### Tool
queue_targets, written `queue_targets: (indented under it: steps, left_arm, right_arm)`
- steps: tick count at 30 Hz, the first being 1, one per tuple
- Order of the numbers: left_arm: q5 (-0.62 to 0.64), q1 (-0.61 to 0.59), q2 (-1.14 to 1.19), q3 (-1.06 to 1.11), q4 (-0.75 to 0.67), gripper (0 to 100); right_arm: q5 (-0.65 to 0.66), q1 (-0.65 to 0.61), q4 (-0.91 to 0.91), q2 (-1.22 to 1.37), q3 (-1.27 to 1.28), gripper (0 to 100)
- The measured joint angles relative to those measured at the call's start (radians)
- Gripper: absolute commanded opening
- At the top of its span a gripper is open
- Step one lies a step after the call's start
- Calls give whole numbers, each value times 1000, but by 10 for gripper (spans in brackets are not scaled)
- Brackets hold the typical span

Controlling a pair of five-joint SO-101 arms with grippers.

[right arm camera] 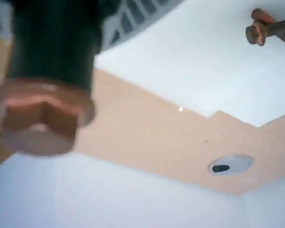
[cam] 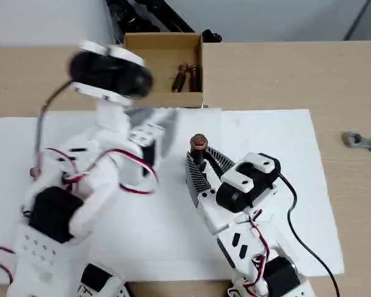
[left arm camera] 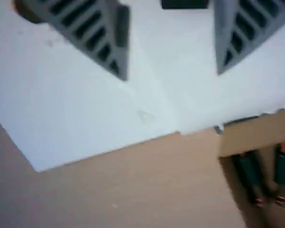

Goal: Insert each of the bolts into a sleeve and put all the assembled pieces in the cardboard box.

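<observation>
Two arms share the white sheet [cam: 284, 185] in our high view: the left gripper [cam: 154, 120] hangs just before the cardboard box [cam: 173, 99], which holds assembled pieces [cam: 187, 77], while the right gripper [cam: 202, 156] is clamped on an upright sleeved bolt [cam: 199, 142]. From the left wrist we see its fingers [left arm camera: 109, 42] spread apart over the sheet beside the box. From the right wrist we see the sleeved bolt gripped close, a loose bolt [right arm camera: 268, 27] beyond.

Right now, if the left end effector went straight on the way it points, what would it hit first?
Probably the white sheet near its edge: the left end effector tilts down at it, with the cardboard box off to one side. Depth is unclear.
</observation>
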Motion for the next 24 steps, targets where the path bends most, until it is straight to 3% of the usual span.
queue_targets:
  steps: [10, 24]
  left_arm:
    - [-92, -324, 0, -12, 100, 5]
    - [-216, -580, 0, -12, 348, 5]
  right_arm:
    - [15, 55, -95, 414, -267, 3]
    - [15, 176, -671, 1270, -578, 3]
